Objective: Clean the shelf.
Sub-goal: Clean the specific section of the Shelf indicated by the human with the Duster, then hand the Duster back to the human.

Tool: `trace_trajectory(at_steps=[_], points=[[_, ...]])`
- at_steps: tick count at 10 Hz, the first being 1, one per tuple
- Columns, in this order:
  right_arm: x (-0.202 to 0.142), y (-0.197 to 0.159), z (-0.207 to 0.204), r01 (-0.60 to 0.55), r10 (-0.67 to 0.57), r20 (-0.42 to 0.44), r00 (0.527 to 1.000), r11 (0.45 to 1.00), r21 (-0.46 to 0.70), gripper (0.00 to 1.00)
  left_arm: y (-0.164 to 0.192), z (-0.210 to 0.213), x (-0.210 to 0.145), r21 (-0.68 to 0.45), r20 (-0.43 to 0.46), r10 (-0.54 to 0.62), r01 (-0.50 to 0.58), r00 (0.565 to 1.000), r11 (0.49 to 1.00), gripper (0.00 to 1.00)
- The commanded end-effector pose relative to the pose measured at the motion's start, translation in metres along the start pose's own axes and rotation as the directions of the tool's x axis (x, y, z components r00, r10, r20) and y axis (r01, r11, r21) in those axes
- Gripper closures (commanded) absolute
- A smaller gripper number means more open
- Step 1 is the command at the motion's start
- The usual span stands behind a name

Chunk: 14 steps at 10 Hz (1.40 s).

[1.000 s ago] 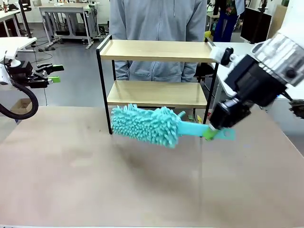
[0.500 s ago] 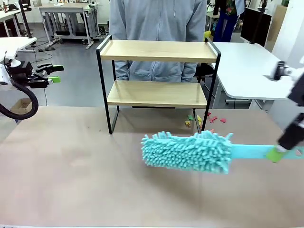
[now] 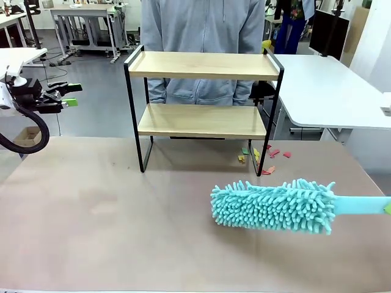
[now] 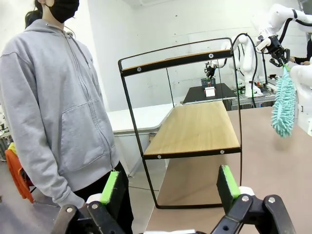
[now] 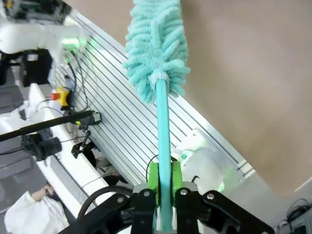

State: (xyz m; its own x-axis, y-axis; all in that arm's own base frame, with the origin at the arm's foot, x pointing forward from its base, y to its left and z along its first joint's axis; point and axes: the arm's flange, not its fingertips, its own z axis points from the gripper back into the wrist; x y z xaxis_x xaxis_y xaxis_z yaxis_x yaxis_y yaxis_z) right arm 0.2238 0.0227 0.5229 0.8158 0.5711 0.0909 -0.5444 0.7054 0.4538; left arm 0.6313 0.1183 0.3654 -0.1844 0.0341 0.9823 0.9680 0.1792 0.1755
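Robot holding a fluffy turquoise duster (image 3: pixel 275 206) near a small two-tier shelf (image 3: pixel 203 91).
The right gripper (image 5: pixel 164 187) clamps the duster's handle at 4 o'clock of the shelf; the left gripper (image 4: pixel 170 186) hovers spread wide at 9 o'clock.

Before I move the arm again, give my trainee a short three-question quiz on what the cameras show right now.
1. True or false: the right gripper is shut on the handle of the teal duster.
2. Multiple choice: the duster's fluffy head is (A) on the top board of the shelf, (B) on the lower board, (C) in front of the shelf, over the brown table.
3. Fill in: the left gripper is ____, with nothing between its green pads.

Key: 1 true; 2 C; 3 open.
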Motion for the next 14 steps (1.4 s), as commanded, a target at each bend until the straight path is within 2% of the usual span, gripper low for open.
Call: trace_trajectory(at_steps=[1, 14], points=[[0.0005, 0.0072, 0.0036, -0.013, 0.013, 0.037, 0.999, 1.000, 0.012, 0.87, -0.0024, -0.0004, 0.0024, -0.008, -0.006, 0.000, 0.000, 1.000, 1.000, 0.00], [0.0005, 0.0072, 0.0036, -0.013, 0.013, 0.037, 0.999, 1.000, 0.012, 0.87, -0.0024, -0.0004, 0.0024, -0.008, -0.006, 0.000, 0.000, 1.000, 1.000, 0.00]])
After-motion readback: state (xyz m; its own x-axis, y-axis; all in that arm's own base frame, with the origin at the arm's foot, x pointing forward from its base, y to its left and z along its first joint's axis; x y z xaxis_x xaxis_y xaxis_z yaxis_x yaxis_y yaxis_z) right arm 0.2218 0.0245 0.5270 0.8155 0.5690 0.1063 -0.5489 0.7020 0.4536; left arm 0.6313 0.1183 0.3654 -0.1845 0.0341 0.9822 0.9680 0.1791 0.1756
